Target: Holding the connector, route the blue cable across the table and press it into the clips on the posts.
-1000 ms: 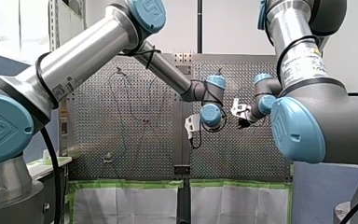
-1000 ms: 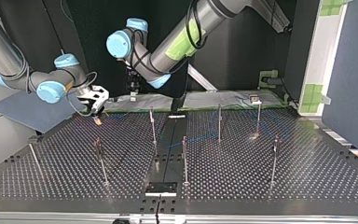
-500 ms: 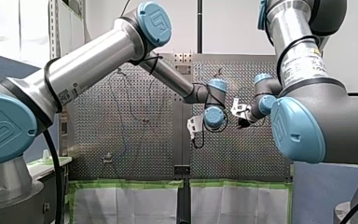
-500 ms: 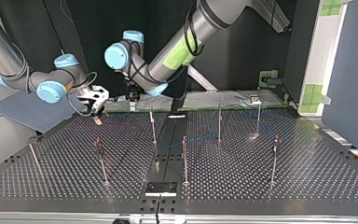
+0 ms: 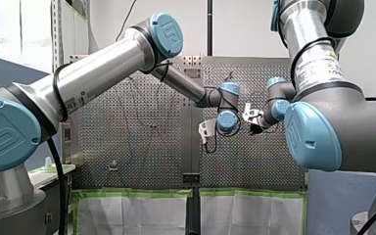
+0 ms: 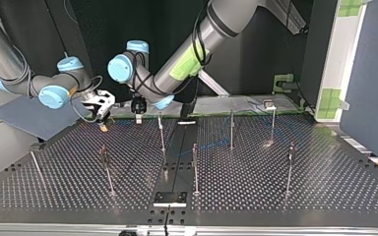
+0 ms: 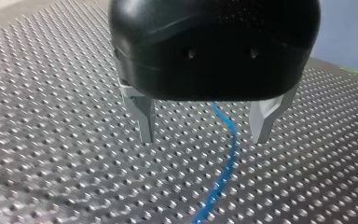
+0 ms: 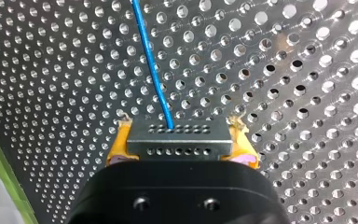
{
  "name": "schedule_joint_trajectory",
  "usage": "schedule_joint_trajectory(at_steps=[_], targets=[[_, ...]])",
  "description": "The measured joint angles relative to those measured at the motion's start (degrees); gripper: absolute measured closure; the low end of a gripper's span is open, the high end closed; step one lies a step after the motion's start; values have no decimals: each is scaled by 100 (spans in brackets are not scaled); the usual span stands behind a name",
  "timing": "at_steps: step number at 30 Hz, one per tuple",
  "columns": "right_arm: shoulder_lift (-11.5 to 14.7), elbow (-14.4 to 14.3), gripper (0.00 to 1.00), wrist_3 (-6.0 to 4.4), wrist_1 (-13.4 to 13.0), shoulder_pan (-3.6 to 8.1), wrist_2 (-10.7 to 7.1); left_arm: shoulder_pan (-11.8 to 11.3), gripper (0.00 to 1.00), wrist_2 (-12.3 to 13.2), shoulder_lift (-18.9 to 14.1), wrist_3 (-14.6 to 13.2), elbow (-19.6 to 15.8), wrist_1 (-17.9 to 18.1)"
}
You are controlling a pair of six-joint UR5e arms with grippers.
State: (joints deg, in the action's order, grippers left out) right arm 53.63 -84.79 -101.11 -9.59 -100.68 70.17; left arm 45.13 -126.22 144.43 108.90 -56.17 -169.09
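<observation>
No text is readable; the arm sticker [image 5: 319, 62] is too small.

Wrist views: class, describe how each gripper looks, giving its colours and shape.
My left gripper has a rounded, glossy black body with two tapered bare-metal jaws. My right gripper has a black body with two screw holes and worn yellow pads on its jaws.

Left arm [image 6: 192, 49] stretched long, wrist folded down. Left gripper [image 7: 203, 140] black, pointing straight down, metal fingers [image 7: 144, 123] spread wide, not touching anything. Right arm [image 6: 10, 64] bent, wrist tilted. Right gripper [image 8: 182, 145] has its yellow pads [image 8: 121, 145] clamped on the connector [image 8: 177, 138]. The grippers are near each other, apart.
</observation>
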Motion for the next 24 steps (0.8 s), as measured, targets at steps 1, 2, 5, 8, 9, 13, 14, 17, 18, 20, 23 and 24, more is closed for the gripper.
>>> schedule_joint_trajectory(at_steps=[1, 2, 5, 8, 9, 13, 14, 17, 18, 20, 23, 24], targets=[[0, 0, 100, 1, 0, 0, -1, 0, 0, -7, 57, 19, 59, -44], [1, 0, 100, 1, -2, 0, -1, 3, 0, -13, 100, 29, 100, -69], [0, 1, 100, 1, -6, 0, 0, 6, 0, -75, 251, 48, 195, -108], [-1, 1, 100, 1, -8, 0, 3, 2, 0, -169, 372, 53, 226, -94], [-1, 1, 100, 1, -8, 0, 4, 0, 0, -195, 392, 54, 229, -82], [-1, 1, 100, 1, -9, 0, 3, -5, 0, -252, 429, 62, 236, -28], [-1, 1, 100, 1, -9, 0, 3, -6, 0, -257, 431, 65, 237, -21], [-1, 1, 100, 1, -9, 0, 2, -4, 0, -267, 433, 89, 239, -8], [0, 1, 100, 1, -9, 0, 2, -3, 0, -270, 434, 95, 239, -7], [-2, 1, 100, 2, -9, 0, 2, 2, 10, -282, 434, 102, 240, -5], [-2, 1, 100, 1, -9, 0, 3, 14, 39, -290, 435, 102, 243, 15], [-2, 1, 100, 1, -9, 0, 3, 19, 39, -292, 436, 100, 244, 28]])
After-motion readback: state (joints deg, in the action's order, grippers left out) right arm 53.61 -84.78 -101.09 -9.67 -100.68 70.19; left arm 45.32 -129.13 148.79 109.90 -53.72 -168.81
